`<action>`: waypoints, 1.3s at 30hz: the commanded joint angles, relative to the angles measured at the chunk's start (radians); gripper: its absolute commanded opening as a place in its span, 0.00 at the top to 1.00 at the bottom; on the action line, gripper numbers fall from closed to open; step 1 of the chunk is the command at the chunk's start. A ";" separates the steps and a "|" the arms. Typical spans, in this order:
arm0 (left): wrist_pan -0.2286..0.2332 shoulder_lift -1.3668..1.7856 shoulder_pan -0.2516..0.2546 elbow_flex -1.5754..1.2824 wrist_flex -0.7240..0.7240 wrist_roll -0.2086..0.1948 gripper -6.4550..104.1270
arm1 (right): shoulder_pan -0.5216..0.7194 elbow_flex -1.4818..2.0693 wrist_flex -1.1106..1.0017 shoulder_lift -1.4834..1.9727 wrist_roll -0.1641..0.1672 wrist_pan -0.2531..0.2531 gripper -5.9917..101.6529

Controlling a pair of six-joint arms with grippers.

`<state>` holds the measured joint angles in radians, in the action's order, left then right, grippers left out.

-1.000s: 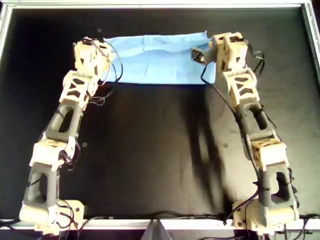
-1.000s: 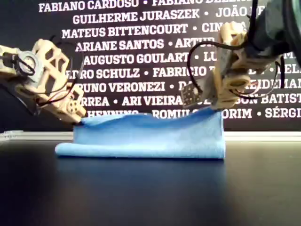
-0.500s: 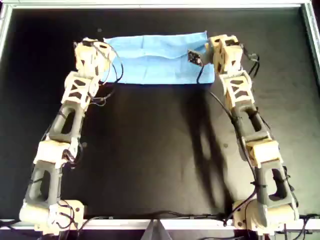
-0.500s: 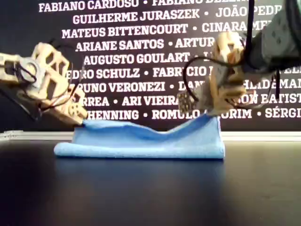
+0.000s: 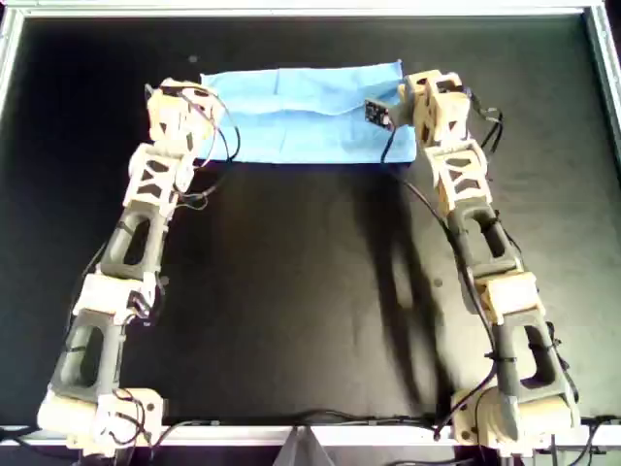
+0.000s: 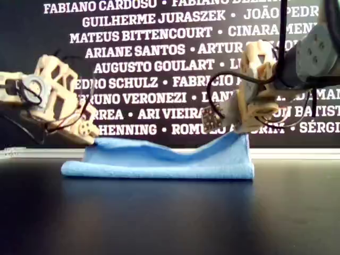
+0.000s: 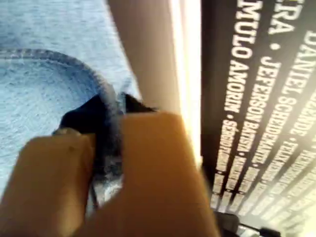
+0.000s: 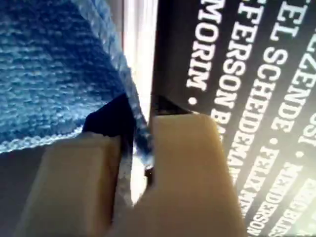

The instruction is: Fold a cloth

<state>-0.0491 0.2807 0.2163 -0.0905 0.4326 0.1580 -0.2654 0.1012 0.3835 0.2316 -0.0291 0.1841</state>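
One thin light-blue fabric cloth point(image 5: 306, 115) lies folded into a long band at the far end of the black worktop point(image 5: 310, 291), close to the metal rim at the top of the overhead view; in the exterior view point(image 6: 164, 158) it shows two layers, a lower one flat on the worktop with a rounded fold along its near edge, and an upper one lifted at both ends and sagging in the middle. Two end effectors hold it, one at each end. The left end effector point(image 7: 106, 143) has its two tan fingers point(image 7: 49, 182) pressed together on the cloth's hemmed edge point(image 7: 74, 64), and it sits at the overhead view's left end of the band point(image 5: 199, 102), which is the exterior view's left point(image 6: 90, 139). The right end effector point(image 8: 136, 143) likewise pinches a stitched corner of the cloth point(image 8: 59, 69) between its two tan fingers point(image 8: 192, 173), at the overhead view's right end of the band point(image 5: 406, 95) and the exterior view's right point(image 6: 241, 130), where the corner is raised higher than the one on the exterior view's left. Both cream, lattice-framed arms reach from the near edge of the worktop up along either side in the overhead view. Behind the worktop stands one black banner point(image 6: 159, 48) printed with white names.
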 commanded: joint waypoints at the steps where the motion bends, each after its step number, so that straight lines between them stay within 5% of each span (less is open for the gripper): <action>1: 0.003 0.037 -0.026 0.107 -0.023 -0.003 0.64 | -0.002 -0.092 -0.043 0.040 0.003 0.006 0.56; 8: 0.003 0.037 -0.026 0.107 -0.025 0.003 0.46 | 0.003 -0.094 -0.043 0.043 0.003 0.006 0.50; 19: 0.000 -0.037 -0.069 0.107 -0.265 0.005 0.45 | 0.006 -0.137 -0.043 0.071 -0.012 0.006 0.49; 39: 0.005 -0.014 -0.063 0.107 -0.207 -0.015 0.45 | -0.009 -0.229 -0.040 -0.084 -0.008 0.003 0.50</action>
<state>-0.0430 0.1979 0.1687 -0.0506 0.2010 0.1473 -0.2715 -0.0598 0.3835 0.1166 -0.0291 0.1841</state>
